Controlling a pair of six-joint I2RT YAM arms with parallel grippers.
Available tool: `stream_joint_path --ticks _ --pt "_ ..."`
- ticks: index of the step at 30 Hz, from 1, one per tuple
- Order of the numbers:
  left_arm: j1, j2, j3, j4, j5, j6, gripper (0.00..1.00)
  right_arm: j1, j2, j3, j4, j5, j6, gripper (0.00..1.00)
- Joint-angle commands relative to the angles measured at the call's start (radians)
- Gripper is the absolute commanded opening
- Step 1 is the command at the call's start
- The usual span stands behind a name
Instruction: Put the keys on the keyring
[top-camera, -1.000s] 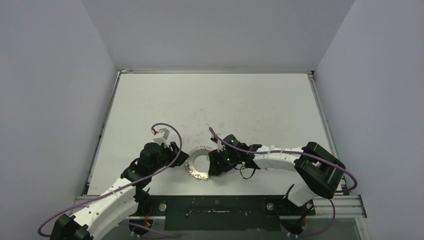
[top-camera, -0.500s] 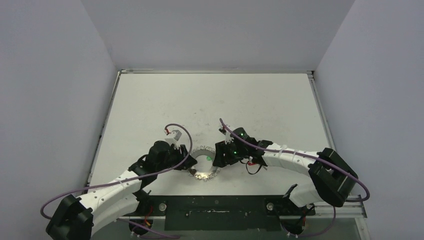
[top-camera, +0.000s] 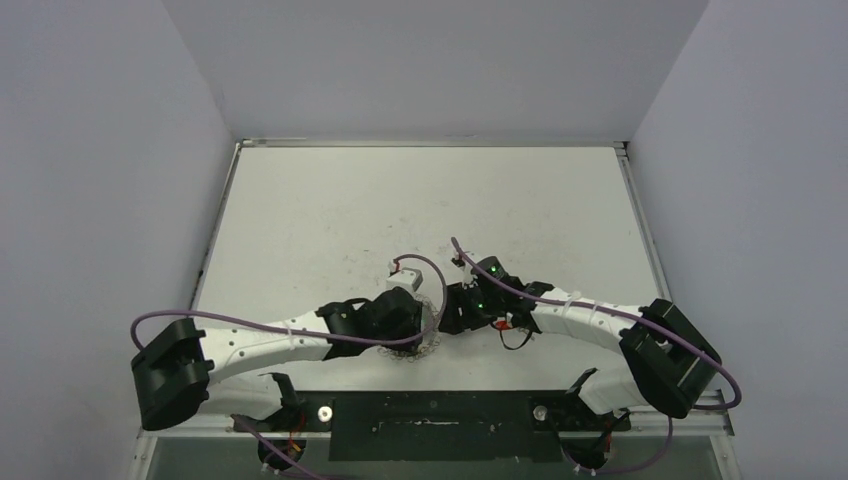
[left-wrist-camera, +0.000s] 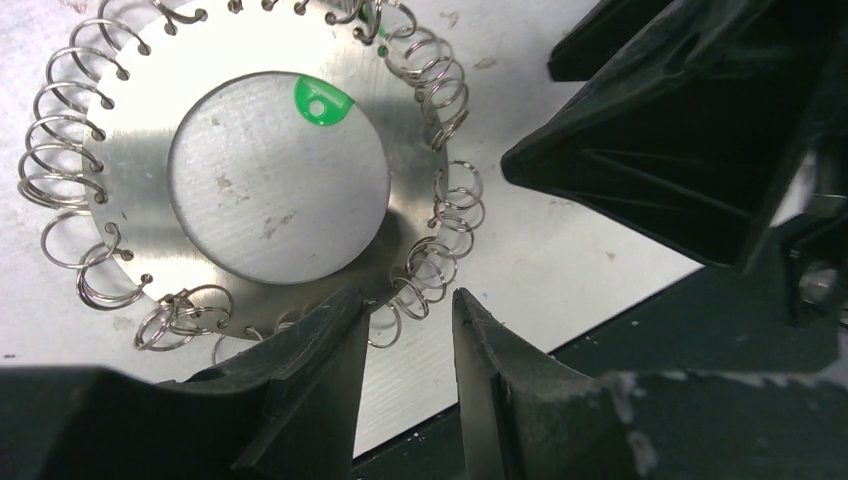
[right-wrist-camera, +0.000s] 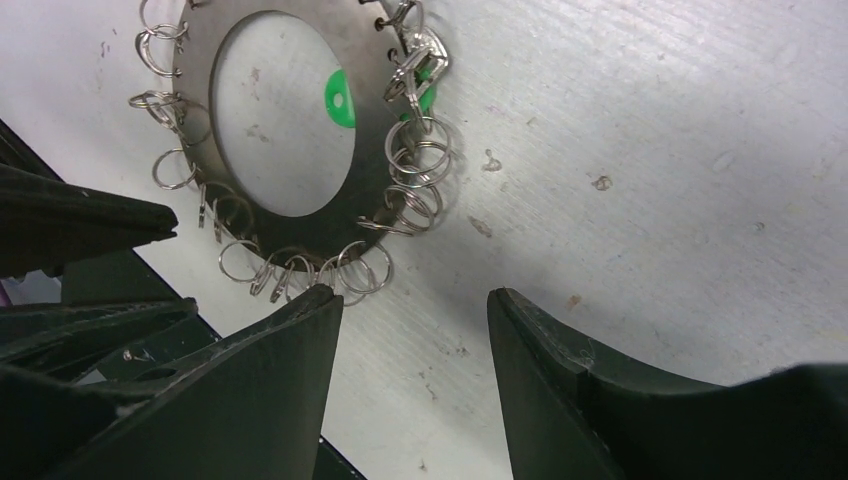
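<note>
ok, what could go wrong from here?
1. The left pincer and right pincer crowd the keyring; they may collide.
2. The left pincer is open astride tangled wire loops; closing may catch several or shove the ring.
3. The green tag lies partly under the ring and could get dragged.

Just ahead of the left pincer (left-wrist-camera: 405, 310) lies the ring (left-wrist-camera: 135, 180), flat brushed metal with a dull sheen. It is edged with loops (left-wrist-camera: 60, 170) of thin, bright, glinting wire. The tag (left-wrist-camera: 320, 100) showing in its hole is smooth, glossy green plastic. The table (left-wrist-camera: 560, 260) under the pincer is white, matt, finely scratched and speckled. The pincer's fingers (left-wrist-camera: 300, 400) look like matt black plastic.
</note>
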Motion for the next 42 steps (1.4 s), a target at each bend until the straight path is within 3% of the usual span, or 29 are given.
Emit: stream_joint_path --ticks 1,11,38,42 --pt "-0.066 0.108 0.121 -0.181 -0.169 -0.088 0.35 -0.021 -0.04 -0.01 0.015 0.026 0.008 0.57" --pt "-0.122 0.287 0.258 -0.294 -0.217 -0.135 0.36 -0.044 -0.052 -0.029 -0.003 0.035 0.001 0.57" --pt "-0.147 0.379 0.321 -0.291 -0.178 -0.103 0.3 -0.049 -0.081 -0.028 -0.014 0.018 0.002 0.58" --pt "-0.14 0.323 0.301 -0.28 -0.181 -0.096 0.35 -0.041 -0.107 -0.028 -0.015 0.014 0.035 0.57"
